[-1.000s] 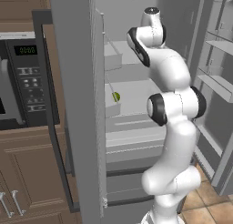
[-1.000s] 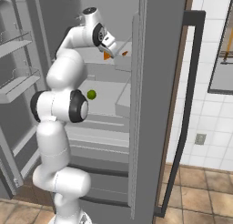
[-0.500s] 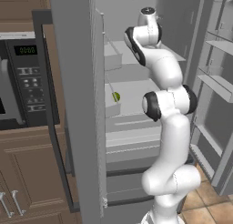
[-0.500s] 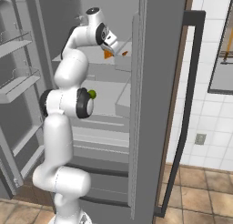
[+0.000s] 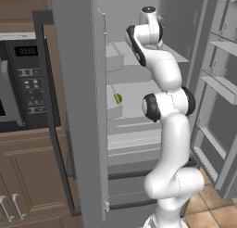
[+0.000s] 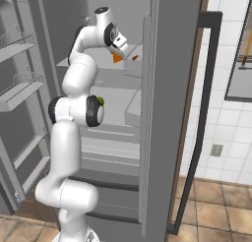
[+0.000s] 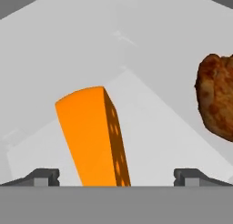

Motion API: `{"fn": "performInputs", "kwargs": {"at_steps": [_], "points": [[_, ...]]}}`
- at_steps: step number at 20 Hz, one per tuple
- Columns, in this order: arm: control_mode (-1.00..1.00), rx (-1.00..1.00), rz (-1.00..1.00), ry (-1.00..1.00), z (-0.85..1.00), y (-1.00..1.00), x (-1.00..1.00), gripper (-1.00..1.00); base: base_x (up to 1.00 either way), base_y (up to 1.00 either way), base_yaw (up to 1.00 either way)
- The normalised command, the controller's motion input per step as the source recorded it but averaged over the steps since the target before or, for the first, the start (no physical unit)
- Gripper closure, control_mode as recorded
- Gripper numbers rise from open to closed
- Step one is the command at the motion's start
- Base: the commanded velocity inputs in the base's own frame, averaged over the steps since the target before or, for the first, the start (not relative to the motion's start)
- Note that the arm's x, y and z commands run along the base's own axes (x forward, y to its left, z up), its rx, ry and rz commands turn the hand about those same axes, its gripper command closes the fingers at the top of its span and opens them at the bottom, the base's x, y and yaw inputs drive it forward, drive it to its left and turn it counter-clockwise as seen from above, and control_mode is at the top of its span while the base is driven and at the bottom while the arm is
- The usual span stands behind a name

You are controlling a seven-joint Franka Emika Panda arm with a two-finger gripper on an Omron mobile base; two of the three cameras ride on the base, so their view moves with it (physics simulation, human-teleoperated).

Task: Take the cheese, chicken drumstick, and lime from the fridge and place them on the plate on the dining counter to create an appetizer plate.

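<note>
In the left base view you see the arm reaching deep into the open fridge (image 5: 194, 46), its wrist up by the upper shelf; the lime (image 5: 118, 98) sits on the shelf below, near the fridge's left wall, half masked by the door edge, and the gripper itself is hidden behind the wrist. In the right base view the gripper (image 6: 124, 53) hangs just over the cheese (image 6: 116, 58), an orange wedge on the fridge's upper shelf, with a second orange-brown scrap beside it too small to name. In the hand view the gripper (image 7: 116, 176) stands fully spread with nothing in it, the cheese (image 7: 93, 134) upright between its fingertips (image 7: 43, 176) and the chicken drumstick (image 7: 217, 100) to one side, cut off by the frame. Watch the closing: the wedge is tapered, so the fingers may squeeze it out or tip it, and a drift sideways could nudge the drumstick. The plate and dining counter are out of sight.
</note>
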Motion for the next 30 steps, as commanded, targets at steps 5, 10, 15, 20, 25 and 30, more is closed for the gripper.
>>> {"fn": "performInputs", "kwargs": {"at_steps": [5, 10, 15, 20, 25, 30], "points": [[-1.0, 0.0, 0.0, 0.0, -0.43, 0.0, 0.0, 1.0, 0.0, 0.0, 0.0], [-1.0, 0.0, 0.0, -0.05, -0.24, 0.0, 0.06, 1.0, 0.0, 0.0, 0.0], [-1.0, 0.0, 0.03, -0.09, -0.15, -0.02, 0.13, 1.0, 0.0, 0.0, 0.0], [-1.0, 0.0, 0.01, -0.03, -0.34, 0.0, 0.0, 1.0, 0.0, 0.0, 0.0], [-1.0, 0.0, 0.01, -0.11, -0.65, 0.0, -0.23, 1.0, 0.0, 0.0, 0.0], [-1.0, -0.02, 0.01, -0.17, -0.74, 0.0, -0.29, 1.0, 0.0, 0.0, 0.0]]}}
